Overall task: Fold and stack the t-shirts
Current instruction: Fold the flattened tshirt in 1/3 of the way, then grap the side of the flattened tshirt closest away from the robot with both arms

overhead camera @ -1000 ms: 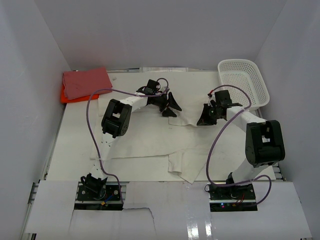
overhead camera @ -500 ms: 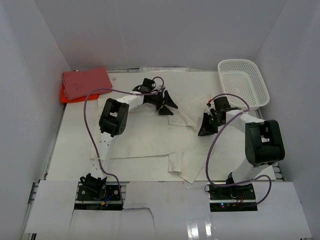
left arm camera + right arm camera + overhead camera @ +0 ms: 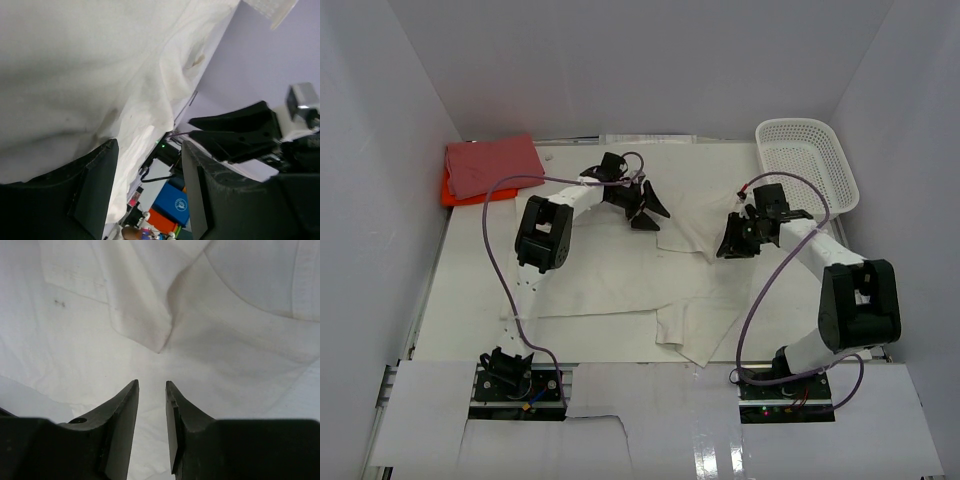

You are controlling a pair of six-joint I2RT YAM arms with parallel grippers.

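A cream t-shirt (image 3: 620, 285) lies spread and partly folded across the table. Its cloth takes up about half of the left wrist view (image 3: 75, 75) and fills the right wrist view (image 3: 235, 300), where a folded corner (image 3: 161, 347) points at the jaws. The dusty pink-red t-shirt (image 3: 492, 165) lies folded at the back left on the orange one (image 3: 450, 192). My left gripper (image 3: 648, 212) (image 3: 150, 192) hovers open over the shirt's far edge, holding nothing. My right gripper (image 3: 730, 246) (image 3: 152, 386) stands just above the cloth, jaws slightly apart with nothing between them.
A white mesh basket (image 3: 807, 165) stands at the back right, beside the right arm. White walls close the table in on the left, back and right. In the left wrist view the right arm (image 3: 240, 135) shows close by.
The right gripper's jaws have gone from shut to slightly apart, and it has dipped toward me and come back. The left gripper has drifted a little to the back left.
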